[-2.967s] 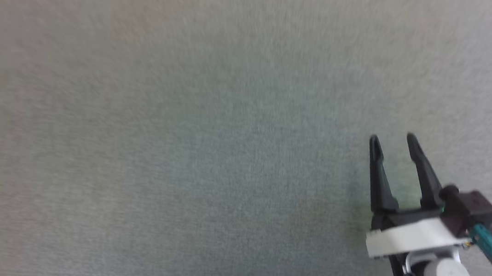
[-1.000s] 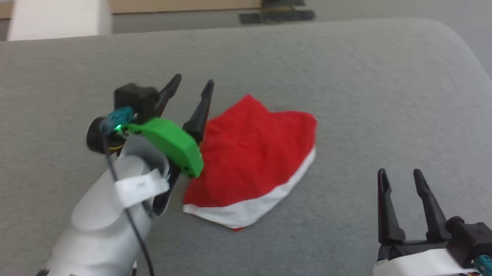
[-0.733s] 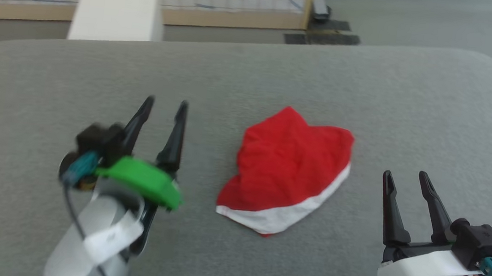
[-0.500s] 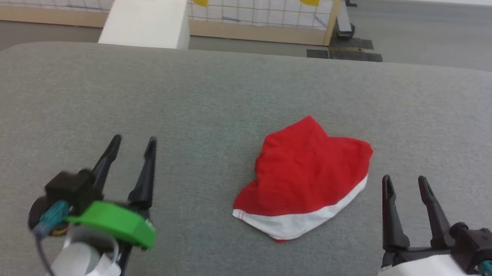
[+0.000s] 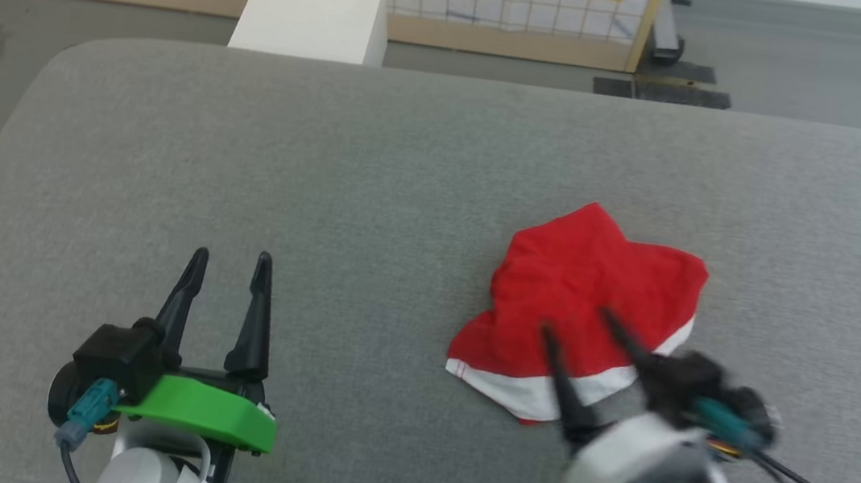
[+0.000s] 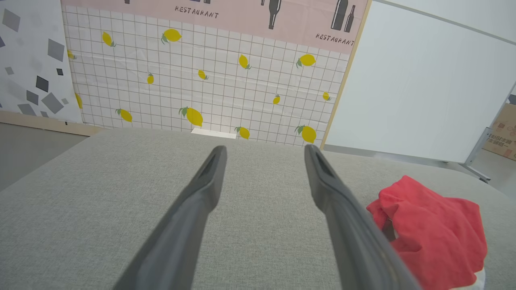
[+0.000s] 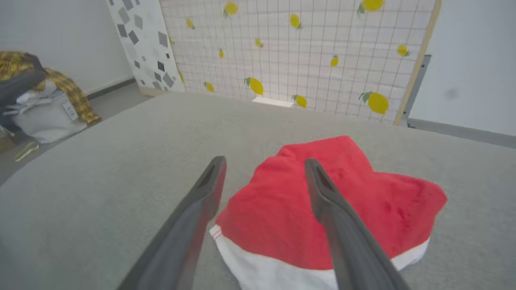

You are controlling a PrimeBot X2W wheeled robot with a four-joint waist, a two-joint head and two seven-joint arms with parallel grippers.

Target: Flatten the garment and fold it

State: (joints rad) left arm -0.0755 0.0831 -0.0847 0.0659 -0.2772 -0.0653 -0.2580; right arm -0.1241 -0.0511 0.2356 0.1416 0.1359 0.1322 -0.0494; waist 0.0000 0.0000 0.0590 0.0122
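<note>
Nearest to me in the head view, the left jaws sit low on my left, spread wide with nothing between them. Their two dark fingers [image 5: 258, 311] point away from me over bare grey cloth, above a green mount [image 5: 196, 413]. In the left wrist view those fingers [image 6: 201, 201] frame only the grey padded surface [image 6: 262, 225].

On my right the arm looks blurred in the head view. The right jaws are spread too, and the fingers [image 5: 561, 378] reach in over the near edge of the garment [image 5: 579, 291]. A cable with a teal plug [image 5: 726, 425] trails off behind the wrist. From the right wrist camera, one finger [image 7: 322, 201] lies over the red cloth and the other runs over grey surface just beside the garment's edge. I cannot tell whether either tip touches the fabric; nothing is pinched.

The garment [image 7: 278, 209] lies right of centre on the padded surface [image 5: 324, 181], bunched and wrinkled, not flat. Its white band [image 7: 258, 270] runs along the edge nearest me, and a red peak points away. The left wrist view catches it [image 6: 435, 237] off to the side, well apart from the left jaws.

Beyond the rounded far edge is grey floor, then a white box [image 5: 314, 14]. Behind that is a gridded wall panel printed with lemons [image 6: 209, 80] and a plain white board [image 6: 419, 88]. The right wrist view also shows a heap of bags and yellow plaid cloth [image 7: 68, 92] on the floor.
</note>
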